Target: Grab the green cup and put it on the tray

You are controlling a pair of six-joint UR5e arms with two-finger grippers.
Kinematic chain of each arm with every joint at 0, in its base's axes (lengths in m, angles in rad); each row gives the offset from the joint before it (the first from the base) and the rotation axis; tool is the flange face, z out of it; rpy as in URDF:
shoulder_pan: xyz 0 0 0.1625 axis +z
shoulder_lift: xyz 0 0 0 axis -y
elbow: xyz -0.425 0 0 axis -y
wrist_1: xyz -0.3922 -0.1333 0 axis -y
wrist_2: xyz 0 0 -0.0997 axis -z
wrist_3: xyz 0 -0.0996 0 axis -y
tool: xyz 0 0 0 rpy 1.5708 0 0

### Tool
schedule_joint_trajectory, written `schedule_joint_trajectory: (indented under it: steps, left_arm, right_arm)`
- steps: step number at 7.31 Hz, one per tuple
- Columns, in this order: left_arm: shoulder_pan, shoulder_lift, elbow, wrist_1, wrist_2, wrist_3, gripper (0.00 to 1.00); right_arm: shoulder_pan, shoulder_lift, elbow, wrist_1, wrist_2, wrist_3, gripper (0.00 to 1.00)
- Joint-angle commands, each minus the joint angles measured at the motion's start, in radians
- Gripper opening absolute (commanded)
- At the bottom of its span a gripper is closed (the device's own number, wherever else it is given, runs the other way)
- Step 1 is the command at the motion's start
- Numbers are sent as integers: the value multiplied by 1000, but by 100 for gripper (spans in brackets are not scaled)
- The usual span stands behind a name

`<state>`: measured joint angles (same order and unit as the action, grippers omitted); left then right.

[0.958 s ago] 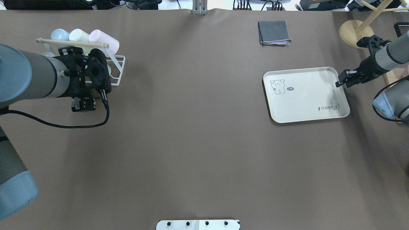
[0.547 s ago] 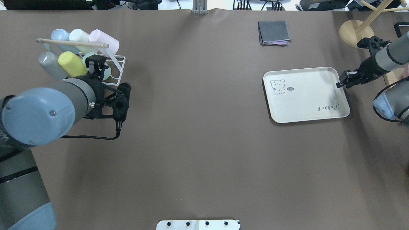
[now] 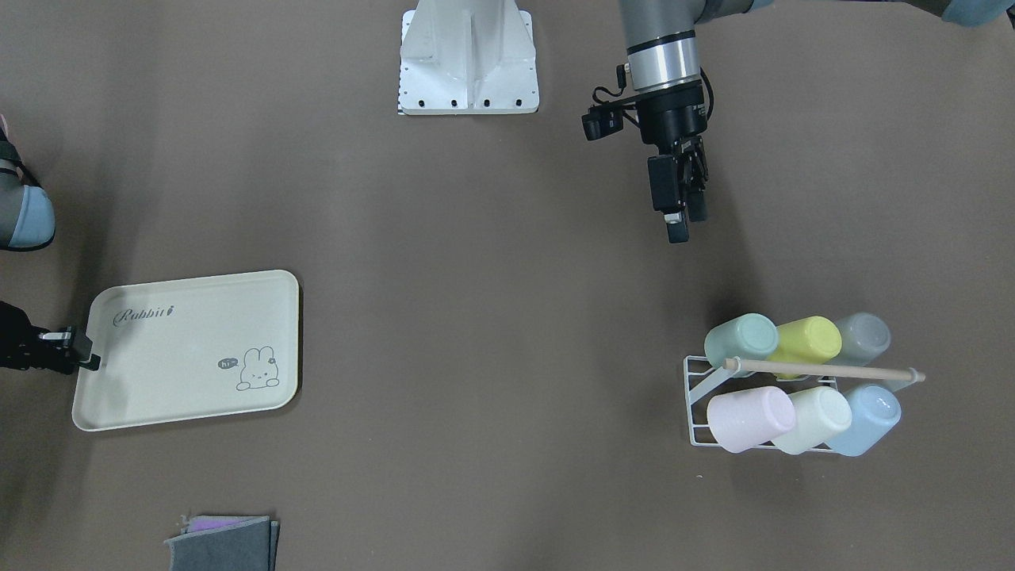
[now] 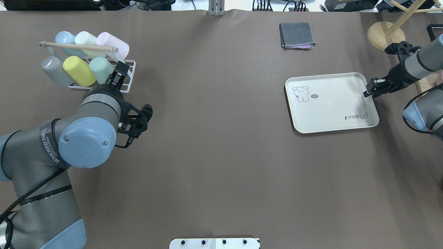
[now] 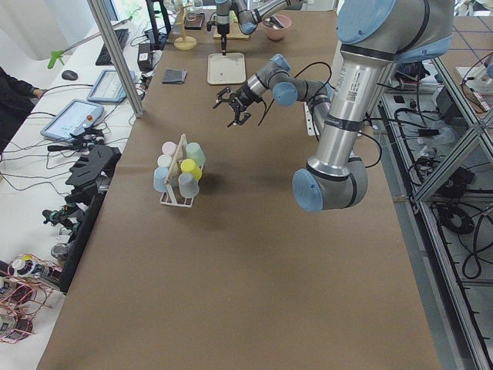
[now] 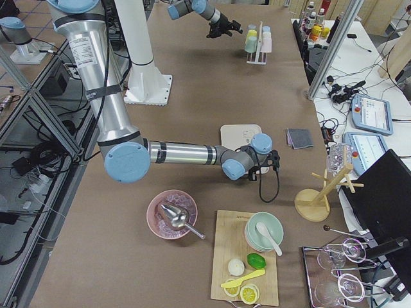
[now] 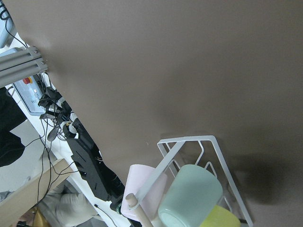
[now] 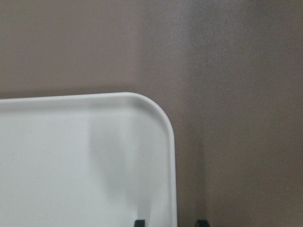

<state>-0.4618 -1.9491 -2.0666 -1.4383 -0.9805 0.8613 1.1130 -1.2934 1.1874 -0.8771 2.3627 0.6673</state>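
Observation:
The green cup (image 4: 99, 68) lies tipped on a white wire rack (image 4: 130, 63) at the table's far left, the rightmost of the near row; it also shows in the front view (image 3: 741, 337) and the left wrist view (image 7: 189, 196). My left gripper (image 4: 117, 74) (image 3: 683, 226) is open and empty, pointing at the rack's near right corner, a short way from the cup. The cream tray (image 4: 332, 103) lies flat at the right. My right gripper (image 4: 367, 90) is open, its fingertips (image 8: 139, 221) astride the tray's (image 8: 85, 161) right rim without touching it.
The rack also holds a yellow-green cup (image 4: 79, 70), a grey cup (image 4: 53, 71), and pink (image 4: 112, 43), cream (image 4: 86, 38) and blue (image 4: 64, 37) cups behind a wooden bar. A folded grey cloth (image 4: 297, 35) and a wooden stand (image 4: 386, 34) sit at the far right.
My left arm has swung and turned its wrist. The gripper has drawn back from over the rack to its near right corner, uncovering the cups. The right gripper has barely moved.

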Motion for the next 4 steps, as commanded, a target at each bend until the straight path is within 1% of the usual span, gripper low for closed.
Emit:
schedule_joint_trajectory:
  steps: [1,3,4]
  left_arm:
    - [6,10,63,1,49,24,98]
    - [15,24,75,4,91,155,98]
    - [46,38,91,12,158,183,98]
  right_arm:
    - [-1,0,0,0,0,0,42]
    - [-1,-1,-2,0,0,-2,40]
    - [-2,0,-2,0,0,-2,40]
